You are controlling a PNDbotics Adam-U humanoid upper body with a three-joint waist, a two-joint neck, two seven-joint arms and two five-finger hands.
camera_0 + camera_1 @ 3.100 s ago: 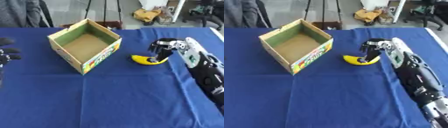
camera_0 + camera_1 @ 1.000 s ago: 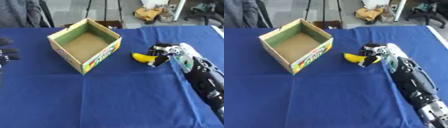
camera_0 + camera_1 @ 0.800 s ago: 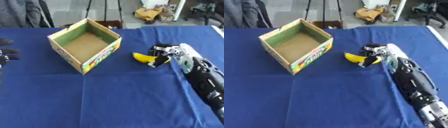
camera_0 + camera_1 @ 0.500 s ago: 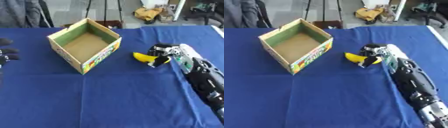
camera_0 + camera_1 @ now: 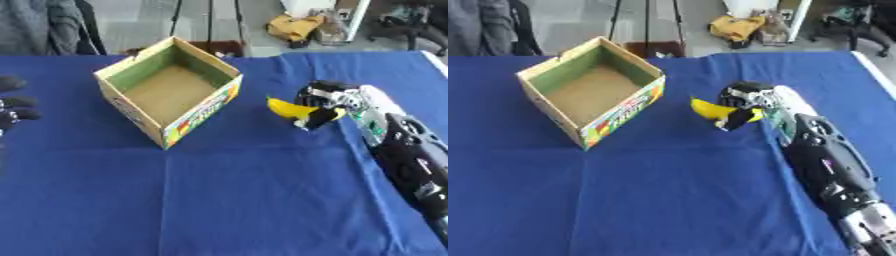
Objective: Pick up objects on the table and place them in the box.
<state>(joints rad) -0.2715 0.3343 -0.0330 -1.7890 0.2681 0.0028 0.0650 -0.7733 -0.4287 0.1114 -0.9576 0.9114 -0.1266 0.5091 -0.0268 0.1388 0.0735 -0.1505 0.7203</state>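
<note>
- Nearest to us, the right arm runs in from the table's near right corner toward the middle, black with silver parts.
- We see the table under a blue cloth, with a crease line crossing it sideways just nearer than the box.
- Left hand shows at the table's left edge, idle, only dark fingertips visible; we cannot tell if the fingers are apart or curled.
- Right hand sits right of the table's centre, fingers curled and clamped on the banana.
- Banana is yellow, one end poking out to the left of the hand, toward the box; we cannot tell whether it is touching the cloth or lifted.
- Box is open cardboard with a green inner rim and a colourful printed side, standing left of centre toward the far edge, turned corner-on to us. Its brown floor shows bare.
- Banana is near the box's right side but apart from it, not inside.
- Past the far edge we see floor with a yellow thing lying on it.
</note>
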